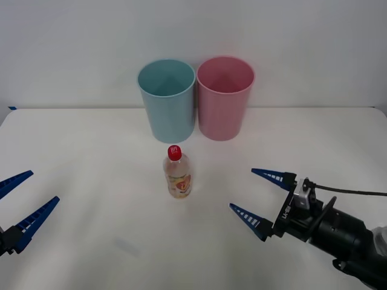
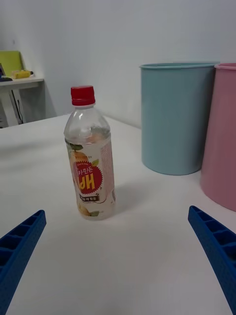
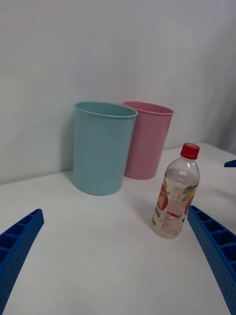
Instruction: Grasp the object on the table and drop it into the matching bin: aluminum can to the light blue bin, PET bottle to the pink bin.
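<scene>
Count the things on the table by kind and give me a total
Bins: 2, the tall round light blue plastic bin and the tall round pink plastic bin
Bottles: 1, the small clear plastic bottle with a red cap
Total: 3 things on the white table

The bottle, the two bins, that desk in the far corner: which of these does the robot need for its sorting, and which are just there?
Part of the job:
- PET bottle, upright on the table
- pink bin, where it goes
- right gripper, open, nearest the bottle

Just there:
- light blue bin, meant for cans
- left gripper, open, waiting
- desk with yellow item, in the background
</scene>
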Controlling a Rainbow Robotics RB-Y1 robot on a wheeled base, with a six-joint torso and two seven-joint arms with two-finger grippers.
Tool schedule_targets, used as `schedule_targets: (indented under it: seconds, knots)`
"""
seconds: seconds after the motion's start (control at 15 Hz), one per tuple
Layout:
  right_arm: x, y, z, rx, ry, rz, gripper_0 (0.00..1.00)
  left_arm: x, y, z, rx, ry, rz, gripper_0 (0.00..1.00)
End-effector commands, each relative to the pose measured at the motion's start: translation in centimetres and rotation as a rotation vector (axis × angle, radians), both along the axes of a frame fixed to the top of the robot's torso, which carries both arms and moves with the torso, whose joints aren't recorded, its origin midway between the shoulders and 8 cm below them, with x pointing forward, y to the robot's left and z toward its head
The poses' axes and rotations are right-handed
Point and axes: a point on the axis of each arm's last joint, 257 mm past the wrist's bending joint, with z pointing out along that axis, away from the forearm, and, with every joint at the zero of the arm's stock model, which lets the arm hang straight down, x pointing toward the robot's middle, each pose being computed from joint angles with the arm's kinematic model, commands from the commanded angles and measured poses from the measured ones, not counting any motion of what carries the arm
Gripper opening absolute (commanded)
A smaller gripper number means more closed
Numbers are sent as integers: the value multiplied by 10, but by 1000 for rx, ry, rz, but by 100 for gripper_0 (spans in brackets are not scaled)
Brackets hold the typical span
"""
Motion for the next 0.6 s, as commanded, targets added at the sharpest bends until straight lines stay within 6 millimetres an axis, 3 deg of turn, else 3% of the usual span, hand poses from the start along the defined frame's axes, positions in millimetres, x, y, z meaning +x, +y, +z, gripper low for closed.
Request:
schedule_targets:
  seconds: [0.07,0.6]
  knots:
    - [13,23,-9,-9,0,17,100,0,0,0,0,0,0,100]
    - [28,83,-20,-30,-2,34,100,0,0,0,0,0,0,100]
